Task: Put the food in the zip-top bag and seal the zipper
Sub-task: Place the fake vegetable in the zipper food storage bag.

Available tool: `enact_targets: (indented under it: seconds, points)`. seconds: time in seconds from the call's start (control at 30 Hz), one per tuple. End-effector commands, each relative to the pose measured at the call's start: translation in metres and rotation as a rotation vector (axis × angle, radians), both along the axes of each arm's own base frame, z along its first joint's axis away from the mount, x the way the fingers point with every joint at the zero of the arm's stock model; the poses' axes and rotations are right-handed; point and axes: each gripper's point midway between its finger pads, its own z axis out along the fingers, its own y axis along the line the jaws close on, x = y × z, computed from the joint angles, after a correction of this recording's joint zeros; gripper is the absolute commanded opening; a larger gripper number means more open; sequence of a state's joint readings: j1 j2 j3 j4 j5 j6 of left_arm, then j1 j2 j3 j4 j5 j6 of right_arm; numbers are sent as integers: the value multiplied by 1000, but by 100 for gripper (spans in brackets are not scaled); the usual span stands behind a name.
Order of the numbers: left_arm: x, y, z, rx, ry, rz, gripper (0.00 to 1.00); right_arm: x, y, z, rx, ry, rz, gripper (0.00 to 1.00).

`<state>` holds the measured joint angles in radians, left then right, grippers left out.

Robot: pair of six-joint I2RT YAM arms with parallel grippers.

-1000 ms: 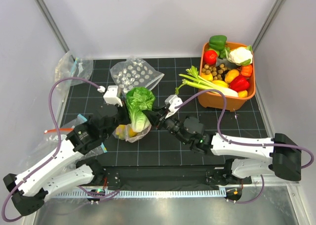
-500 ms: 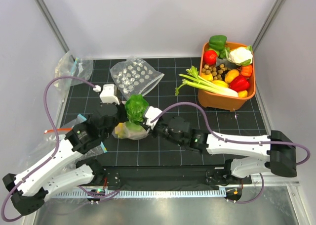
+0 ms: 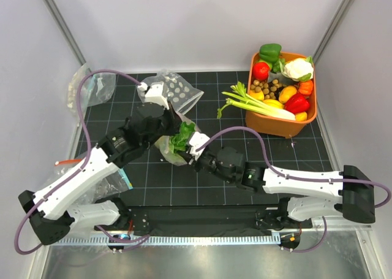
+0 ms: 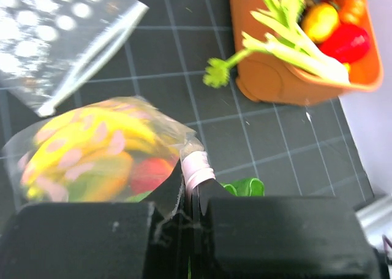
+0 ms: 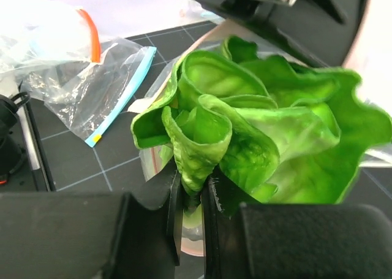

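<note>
The zip-top bag [image 3: 164,150] hangs off the mat with the yellow banana bunch [image 4: 92,145] and the red round fruit [image 4: 150,173] inside. My left gripper [image 3: 169,124] is shut on its pale pink zipper [image 4: 197,166] at the mouth edge and holds it up. My right gripper [image 3: 188,145] is shut on a leaf of the green lettuce [image 3: 182,135], whose lower part sits in the bag's mouth. In the right wrist view the lettuce [image 5: 263,126] fills the middle and right of the frame and its white base is hidden.
A second dotted bag [image 3: 170,92] lies flat behind the left gripper. An orange basket [image 3: 309,116] of toy produce stands at the back right, with celery [image 3: 251,101] sticking out over the mat. Plain clear bags [image 5: 92,89] with blue and orange-red zips lie at the left.
My left arm has swung up and back, lifting the bag's mouth off the mat. The lettuce has sunk from standing tall above the bag to lower in its mouth, the right gripper following.
</note>
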<state>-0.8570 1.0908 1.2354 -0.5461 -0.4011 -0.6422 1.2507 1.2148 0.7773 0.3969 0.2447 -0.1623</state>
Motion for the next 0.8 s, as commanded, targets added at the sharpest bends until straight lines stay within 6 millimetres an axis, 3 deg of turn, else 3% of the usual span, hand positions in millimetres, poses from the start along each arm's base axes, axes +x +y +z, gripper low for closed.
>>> enact_targets:
  seconds: [0.0, 0.03, 0.07, 0.1, 0.13, 0.2, 0.27, 0.37, 0.43, 0.57, 0.6, 0.77]
  points:
    - [-5, -44, 59, -205, -116, -176, 1, 6, -5, -9, 36, 86, 14, 1]
    - [-7, -48, 60, -216, -117, -200, 1, 1, -1, -9, 78, 173, 95, 1]
    - [-9, -49, 60, -213, -119, -214, 1, 23, -13, -10, 113, 226, 94, 1]
    - [-11, -51, 60, -214, -115, -232, 1, 32, -18, -11, 145, 270, 113, 1]
    - [-15, -51, 61, -218, -116, -248, 1, 28, -15, -9, 195, 337, 186, 1]
    - [-21, -55, 60, -233, -110, -285, 2, 44, -18, -12, 191, 352, 157, 1]
    - [-26, -63, 59, -251, -103, -330, 2, 56, -14, -37, 129, 420, 93, 1]
    - [-31, -72, 57, -257, -87, -384, 1, 65, -1, -47, 108, 462, 102, 1]
    - [-30, -74, 53, -246, -84, -389, 1, 64, 4, -53, 84, 488, 110, 1]
    - [-22, -66, 39, -202, -91, -335, 1, 57, -1, -47, 98, 451, 128, 1]
    - [-19, -60, 39, -195, -102, -304, 2, 52, -5, -29, 122, 385, 144, 1]
    - [-9, -53, 28, -150, -103, -249, 2, 17, -9, -10, 118, 278, 226, 3]
